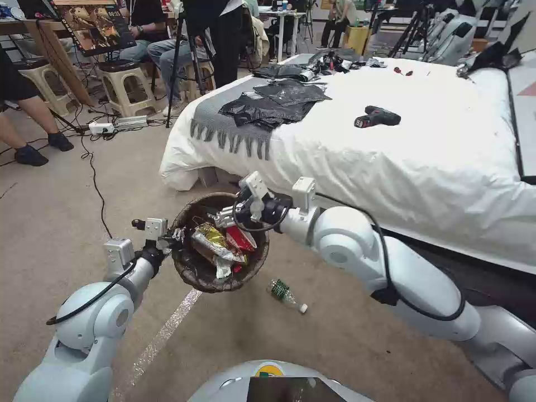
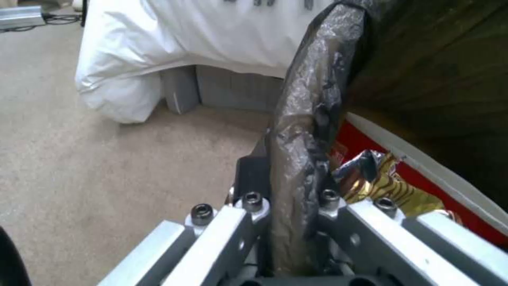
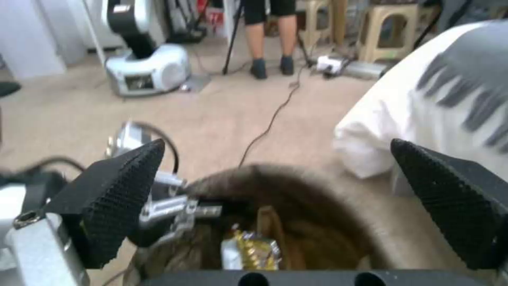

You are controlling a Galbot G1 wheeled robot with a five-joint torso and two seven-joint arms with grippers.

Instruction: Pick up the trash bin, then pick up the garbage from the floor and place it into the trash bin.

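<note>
Left gripper (image 1: 177, 237): low and left of centre in the head view, clamped on the near-left rim of the bin; in the left wrist view its fingers (image 2: 254, 206) pinch the bag-covered rim from both sides.
Right gripper (image 1: 219, 216): just above centre-left in the head view, poised over the bin's mouth; in the right wrist view its two black pads (image 3: 119, 190) stand wide apart with nothing between them.
Bin (image 1: 190, 268): held off the floor at the centre-left of the head view, tilted so its mouth faces up toward the camera; dark bag folded over the rim.
Garbage in bin: a gold wrapper (image 1: 215, 241) and a red packet (image 1: 241, 239) lie inside, touching each other; the gold wrapper also shows at the bottom centre of the right wrist view (image 3: 251, 250).
Bottle (image 1: 286, 295): green-labelled, lying on its side on the carpet just right of and below the bin, apart from it.
Carpet (image 1: 67, 212): beige, filling the lower half of the head view, with a pale strip running diagonally at the bottom.
Bed (image 1: 402, 167): white cover, filling the upper right of the head view, close behind the bin; black bags (image 1: 273, 103) and a drill (image 1: 377, 118) lie on top.
</note>
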